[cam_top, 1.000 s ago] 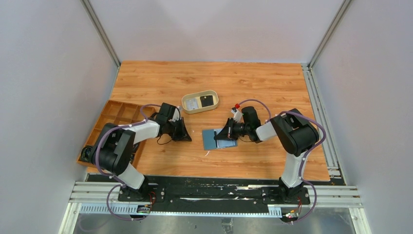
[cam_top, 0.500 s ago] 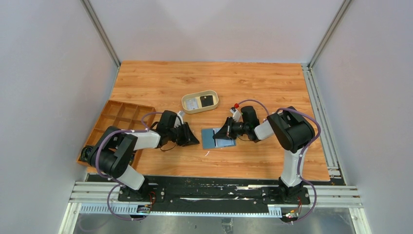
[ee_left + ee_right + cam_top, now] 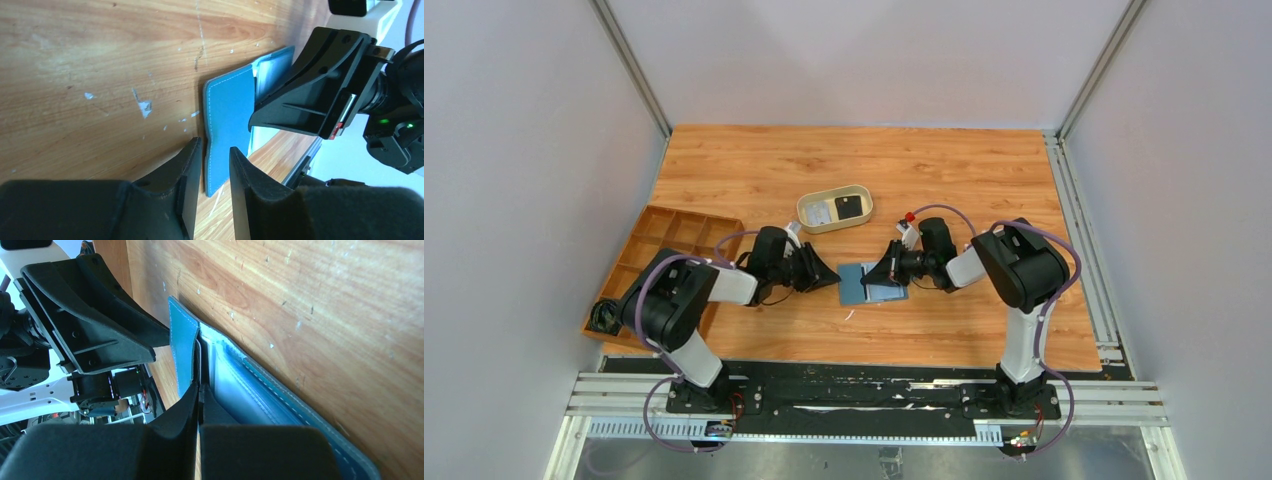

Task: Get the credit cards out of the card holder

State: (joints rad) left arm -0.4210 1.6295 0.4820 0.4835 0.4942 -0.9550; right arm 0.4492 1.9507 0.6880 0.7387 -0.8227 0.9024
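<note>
I see a beige oval tray (image 3: 829, 228) on the wooden surface (image 3: 844, 160). Inside it lie a small white piece (image 3: 821, 212) and a black square piece (image 3: 850, 207), side by side. Left of the tray and nearer to me, a wooden compartment box (image 3: 686, 215) overhangs the surface's edge. Nearer than the tray, a thin white scrap (image 3: 849, 316) lies on the wood.

The left arm (image 3: 676, 298) and right arm (image 3: 1022, 268) had black joint housings with pale grey-white shells on the links between. A purple cable (image 3: 1072, 262) looped along each arm. The right wrist bore a white block (image 3: 911, 233) with a small red cap (image 3: 911, 216), and a green light (image 3: 383, 120) glowed there. The left end effector (image 3: 215, 146) had 2 matte black wedge fingers (image 3: 190, 170). The right end effector (image 3: 200, 387) looked alike, with ribbed black side plates (image 3: 310, 85).
</note>
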